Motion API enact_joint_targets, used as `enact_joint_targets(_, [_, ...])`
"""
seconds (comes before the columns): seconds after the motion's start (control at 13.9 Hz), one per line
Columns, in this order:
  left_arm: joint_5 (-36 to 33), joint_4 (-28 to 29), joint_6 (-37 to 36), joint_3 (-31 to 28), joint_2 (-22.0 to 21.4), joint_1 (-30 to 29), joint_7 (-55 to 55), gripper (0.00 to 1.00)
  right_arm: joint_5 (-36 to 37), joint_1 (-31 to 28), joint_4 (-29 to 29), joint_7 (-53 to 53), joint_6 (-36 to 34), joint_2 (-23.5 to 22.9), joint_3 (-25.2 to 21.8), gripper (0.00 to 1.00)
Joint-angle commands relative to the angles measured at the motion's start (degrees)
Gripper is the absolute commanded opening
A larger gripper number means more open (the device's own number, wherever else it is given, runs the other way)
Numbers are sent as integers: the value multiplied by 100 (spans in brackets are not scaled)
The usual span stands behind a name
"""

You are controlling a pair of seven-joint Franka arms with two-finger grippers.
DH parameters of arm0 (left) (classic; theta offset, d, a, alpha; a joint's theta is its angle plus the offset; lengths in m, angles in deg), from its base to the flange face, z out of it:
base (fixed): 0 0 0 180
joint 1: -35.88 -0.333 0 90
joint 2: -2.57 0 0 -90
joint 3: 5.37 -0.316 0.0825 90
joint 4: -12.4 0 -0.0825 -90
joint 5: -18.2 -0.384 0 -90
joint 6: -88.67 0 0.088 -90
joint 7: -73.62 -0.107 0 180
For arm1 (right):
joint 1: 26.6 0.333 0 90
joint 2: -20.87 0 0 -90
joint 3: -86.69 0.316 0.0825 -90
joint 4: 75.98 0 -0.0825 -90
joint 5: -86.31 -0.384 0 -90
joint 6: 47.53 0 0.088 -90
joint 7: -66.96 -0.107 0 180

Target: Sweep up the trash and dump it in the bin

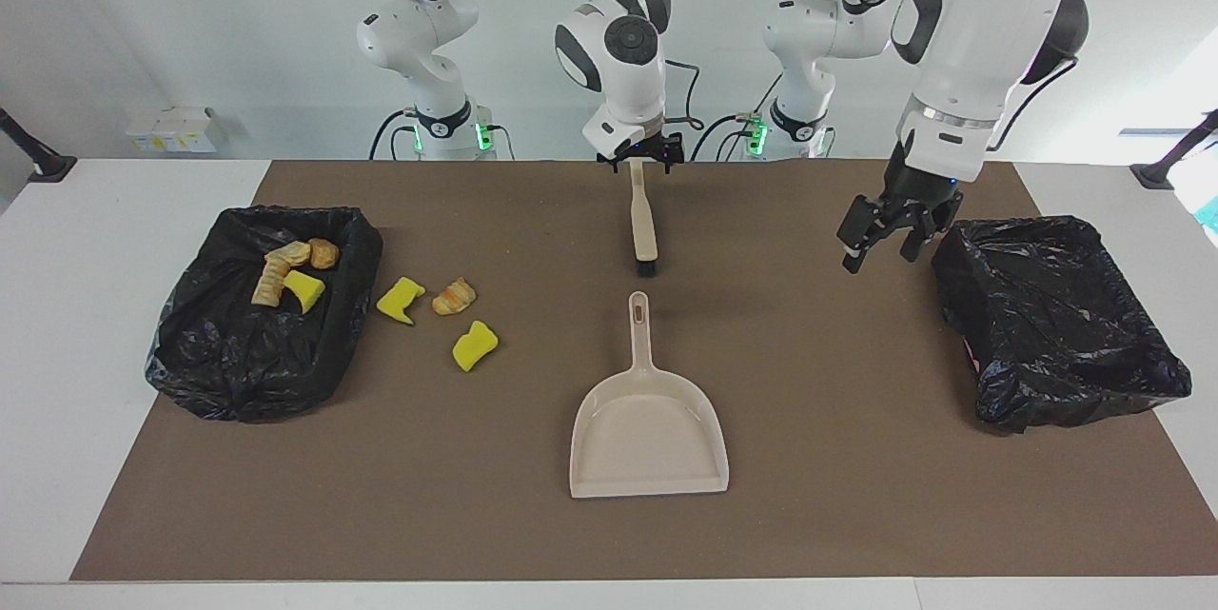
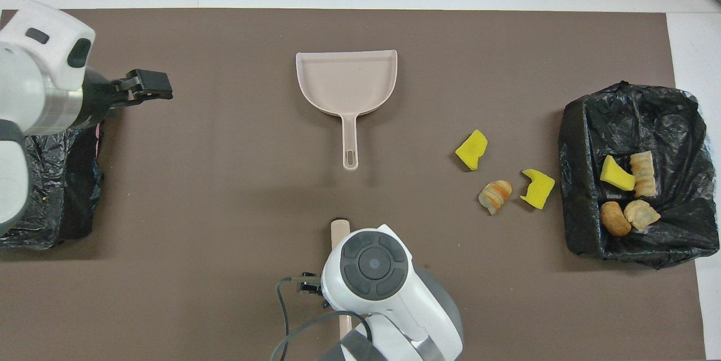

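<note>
I am at the start of the sweep: my right claw [image 1: 639, 156] is open above the brush [image 1: 644, 222] handle, and the brush lies flat with its dark bristles touching or just above the brown mat [image 1: 856, 496] on the bench. I cannot tell which.

The dustpan [image 1: 650, 434] lies flat, farther from me than the brush, with its handle pointing at the bristles and its open mouth facing away from me. Nothing lies in it.

The loose trash sits beside the dustpan toward my right arm's end of the bench: a yellow sponge chunk [image 1: 474, 345], a croissant piece [image 1: 454, 297] and a second sponge chunk [image 1: 401, 300], strung out between the dustpan and the black-lined bin [image 1: 219, 372]. That bin already holds a sponge chunk and three bread pieces [image 1: 285, 272].

My left claw [image 1: 880, 244] hangs with its fingers spread and empty over the mat, just beside the other black-lined bin [image 1: 1066, 334], which looks empty.

Next, I judge, the brush must be carried over to the loose pieces, and my left claw must take the dustpan handle so the pan can meet them.
</note>
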Motion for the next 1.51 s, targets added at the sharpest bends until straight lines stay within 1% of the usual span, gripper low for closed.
enact_joint_targets(0.0, [-101,-420,248,-84,604,474,371,100,-122,196,575,-108,466,190,-18,100])
enact_joint_targets(0.07, [-75,-561,292,-75,676,475,363,100,-122,205,601,-108,475,173,-18,95])
enact_joint_targets(0.22, [-31,-781,310,-49,912,536,397,100,-122,213,619,-108,475,172,-18,76])
enact_joint_targets(0.29, [-22,-1025,293,47,1236,719,476,100,-122,214,602,-99,484,155,-18,69])
enact_joint_targets(0.43, [-57,-1527,337,56,1904,1054,959,100,-122,205,506,-108,545,76,-27,65])
enact_joint_targets(0.5, [-39,-1520,511,65,2020,1186,987,100,-122,205,470,-108,615,23,-27,59])
enact_joint_targets(0.58, [-22,-1485,765,65,2117,1352,1004,100,-122,205,470,-108,703,14,-27,50])
enact_joint_targets(0.65, [-13,-1476,863,65,2266,1441,1005,100,-122,205,470,-108,721,14,-27,34])
enact_joint_targets(0.72, [31,-1476,882,65,2311,1477,1005,100,-122,205,453,-108,713,14,-27,13])
enact_joint_targets(0.79, [83,-1467,890,74,2346,1555,1005,100,-104,196,418,-91,686,-3,-27,0])
enact_joint_targets(0.94, [93,-1372,847,74,2399,1635,952,100,-104,100,356,-47,564,49,-36,0])
enact_joint_targets(1.08, [14,-1371,891,65,2705,1818,978,100,-104,47,321,-47,266,154,-71,0])
enact_joint_targets(1.15, [22,-1353,856,65,2698,1863,926,100,-104,3,312,-99,108,242,-88,0])
enact_joint_targets(1.3, [-4,-1205,855,65,2707,1951,856,100,-87,-190,312,-117,-357,523,-88,0])
enact_joint_targets(1.44, [-4,-1195,847,65,2707,1960,654,100,1,-462,320,-117,-963,874,-88,0])
